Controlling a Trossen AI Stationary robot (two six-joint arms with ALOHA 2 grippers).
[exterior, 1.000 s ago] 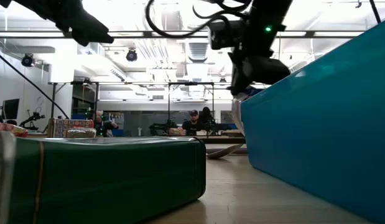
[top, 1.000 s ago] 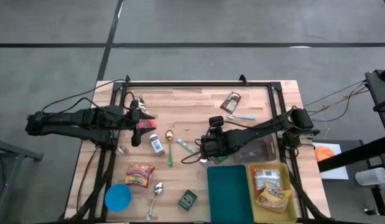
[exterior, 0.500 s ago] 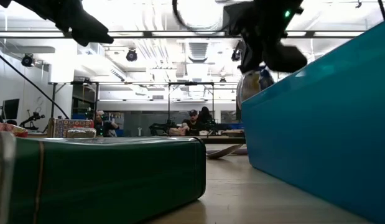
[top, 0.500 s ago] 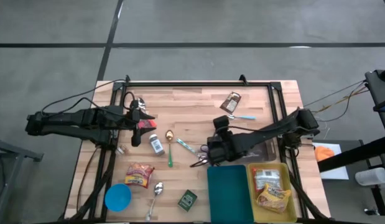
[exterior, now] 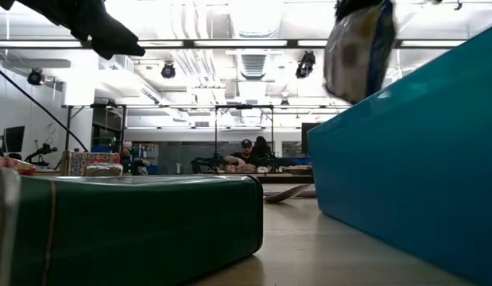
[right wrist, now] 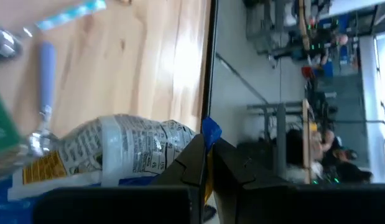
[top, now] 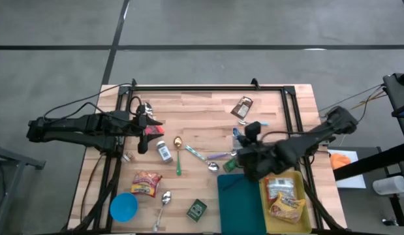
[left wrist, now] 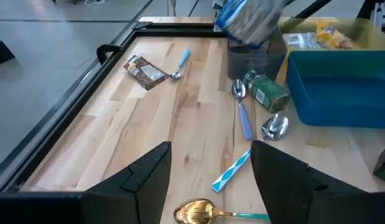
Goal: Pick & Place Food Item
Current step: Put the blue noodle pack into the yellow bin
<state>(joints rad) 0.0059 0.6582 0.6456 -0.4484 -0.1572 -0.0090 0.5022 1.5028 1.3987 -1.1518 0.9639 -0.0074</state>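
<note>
Above the table, right claw [top: 244, 134] pinches a food bag [right wrist: 111, 152].

A robotics lab: ceiling strip lights [exterior: 230, 44], metal rigs [exterior: 242, 131] and seated people [exterior: 247, 152] beyond the table.

My table [top: 208, 108] carries a gold spoon [top: 177, 145], blue round lid [top: 123, 207], green tin [top: 196, 209], silver spoon [top: 164, 202], brown wrapper [top: 242, 107].
</note>
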